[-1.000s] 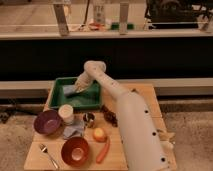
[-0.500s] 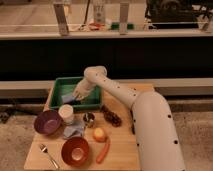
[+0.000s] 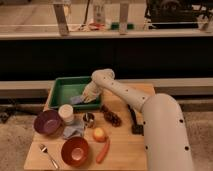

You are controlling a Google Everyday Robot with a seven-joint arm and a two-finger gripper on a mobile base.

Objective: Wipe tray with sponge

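Jaws sit inside tray on wooden table, railing behind.

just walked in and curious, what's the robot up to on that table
The robot's arm reaches into the green tray, with the gripper low near its front edge, right beside the light-blue sponge. It seems to be wiping the tray, though whether the gripper holds the sponge cannot be told. A purple bowl, a cup and a cloth sit on the table in front of the tray.
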